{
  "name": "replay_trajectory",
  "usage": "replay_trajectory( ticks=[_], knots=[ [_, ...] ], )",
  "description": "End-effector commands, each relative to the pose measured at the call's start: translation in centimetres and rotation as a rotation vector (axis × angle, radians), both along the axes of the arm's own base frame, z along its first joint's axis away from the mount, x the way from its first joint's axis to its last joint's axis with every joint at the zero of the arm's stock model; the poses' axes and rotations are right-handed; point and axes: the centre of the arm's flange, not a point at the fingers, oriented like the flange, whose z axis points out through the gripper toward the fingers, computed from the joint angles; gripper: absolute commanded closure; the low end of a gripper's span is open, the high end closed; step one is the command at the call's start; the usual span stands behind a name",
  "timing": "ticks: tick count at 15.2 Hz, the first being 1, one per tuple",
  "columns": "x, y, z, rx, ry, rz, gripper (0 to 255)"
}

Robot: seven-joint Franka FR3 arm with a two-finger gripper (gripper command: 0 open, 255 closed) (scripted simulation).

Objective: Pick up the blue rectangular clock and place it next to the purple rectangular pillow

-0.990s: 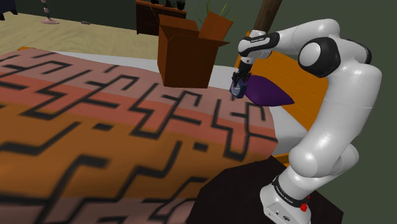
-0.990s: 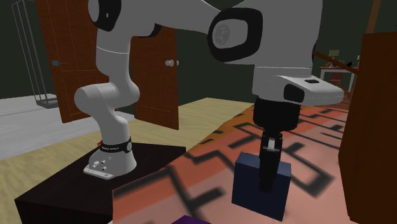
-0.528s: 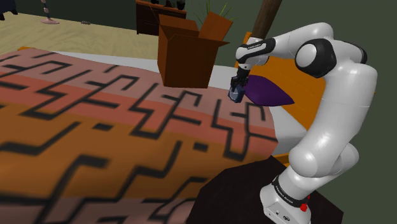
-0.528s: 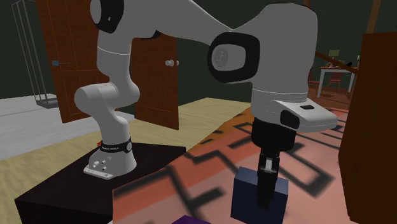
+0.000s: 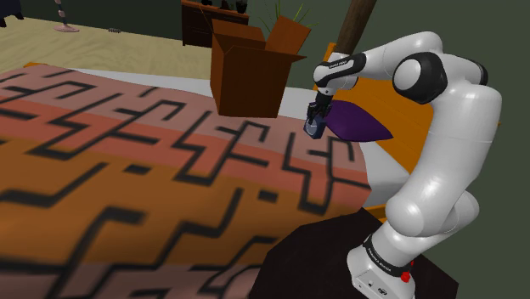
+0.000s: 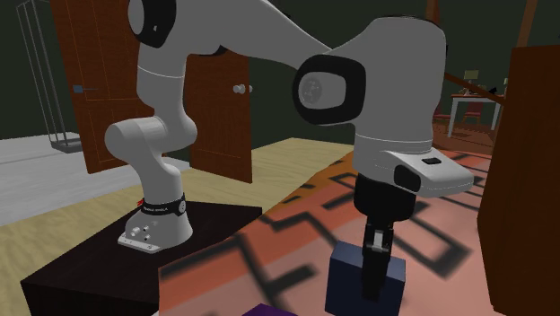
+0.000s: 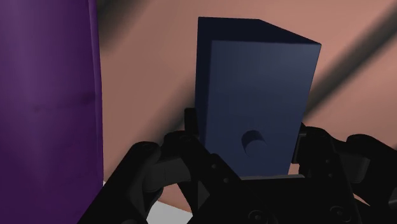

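The all-black end effector [image 5: 316, 117] is clamped on the dark blue rectangular clock [image 5: 313, 127], one black finger [image 7: 191, 137] pressed to each side of it, with the clock's dark face and small round mark toward the wrist camera. The clock hangs upright just beside the purple rectangular pillow [image 5: 358, 124], at the pillow's left edge in the shoulder view and low over the bed cover [image 5: 127, 161] striped orange and pink with black maze lines; whether its base touches the cover I cannot tell. An open brown cardboard box [image 5: 246, 72] stands on the bed, to the left of and farther than the clock. The white arm [image 5: 450, 127] rises from its dark stand [image 6: 90, 269] at the bed's near corner.
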Motion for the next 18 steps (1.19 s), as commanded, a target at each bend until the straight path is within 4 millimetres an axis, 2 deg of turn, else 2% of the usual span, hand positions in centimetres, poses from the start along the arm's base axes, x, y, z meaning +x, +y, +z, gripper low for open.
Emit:
replay_trajectory(
  ticks=[1,2,7,11,18],
  knots=[
    [0.0,0.0,0.0,0.000,0.000,0.000,255],
    [0.0,0.0,0.0,0.000,0.000,0.000,0],
    [0.0,0.0,0.0,0.000,0.000,0.000,0],
    [0.1,0.0,5.0,0.000,0.000,0.000,0],
    [0.1,0.0,5.0,0.000,0.000,0.000,0]
  ],
)
